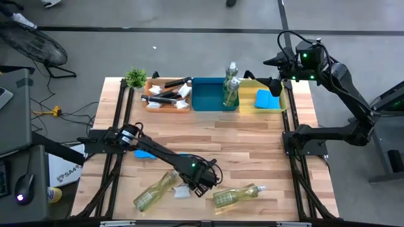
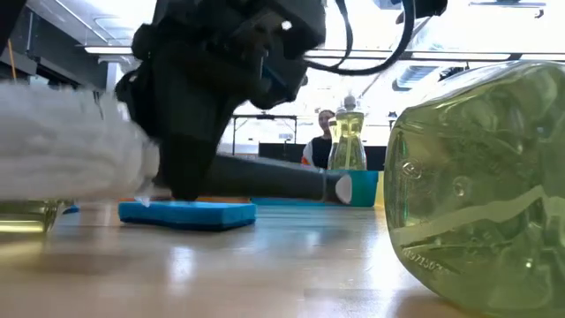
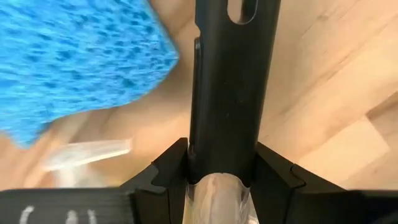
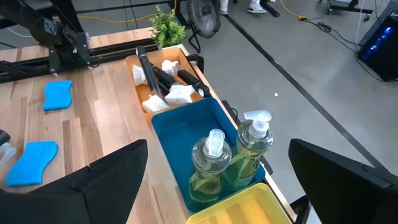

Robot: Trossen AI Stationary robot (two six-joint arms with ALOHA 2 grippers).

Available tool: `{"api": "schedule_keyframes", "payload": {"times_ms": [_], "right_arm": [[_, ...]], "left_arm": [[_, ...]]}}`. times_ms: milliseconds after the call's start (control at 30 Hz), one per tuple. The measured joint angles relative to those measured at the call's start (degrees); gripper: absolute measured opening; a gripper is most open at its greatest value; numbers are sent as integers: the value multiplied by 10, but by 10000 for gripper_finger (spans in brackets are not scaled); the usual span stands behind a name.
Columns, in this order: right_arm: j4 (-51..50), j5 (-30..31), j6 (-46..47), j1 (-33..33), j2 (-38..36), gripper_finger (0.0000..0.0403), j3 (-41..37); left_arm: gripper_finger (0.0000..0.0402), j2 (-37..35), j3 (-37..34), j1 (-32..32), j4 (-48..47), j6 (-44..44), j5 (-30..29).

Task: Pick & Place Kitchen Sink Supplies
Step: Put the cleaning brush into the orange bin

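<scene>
- Yellow-green bottles: four, two upright in blue bin, two lying near front.
- Blue sponges: three visible.
- Brushes: perhaps four, orange tray.
- Left gripper pinches brush handle; right gripper spread above bins.

I see a pale wood tabletop. My landmark is the blue bin at its far edge: an orange tray sits just left of it, a yellow bin just right, a potted plant beyond the tray. Well in front of the blue bin lie two bottles, a blue sponge, and a white-headed brush.
</scene>
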Motion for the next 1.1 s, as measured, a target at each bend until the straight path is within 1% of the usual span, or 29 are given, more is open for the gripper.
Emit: {"api": "schedule_keyframes", "payload": {"times_ms": [133, 400, 533, 667, 833, 1000, 1100], "right_arm": [[-1, 0, 0, 0, 0, 385, 0], [-2, 0, -4, 0, 0, 385, 0], [-6, 0, -4, 0, 0, 385, 0], [-6, 0, -3, 0, 0, 385, 0], [-6, 5, -3, 0, 0, 385, 0], [-6, 22, -3, 0, 0, 385, 0], [-6, 36, -2, 0, 0, 385, 0]], "left_arm": [[127, -1, 34, 9, -32, 34, -8], [127, -1, 108, 40, -148, 121, -21], [127, -1, 149, 60, -213, 166, -42], [127, -1, 187, 88, -265, 210, -77], [127, -1, 214, 132, -272, 277, -121], [127, 0, 215, 183, -272, 357, -149], [127, 0, 215, 216, -273, 395, -153]]}}
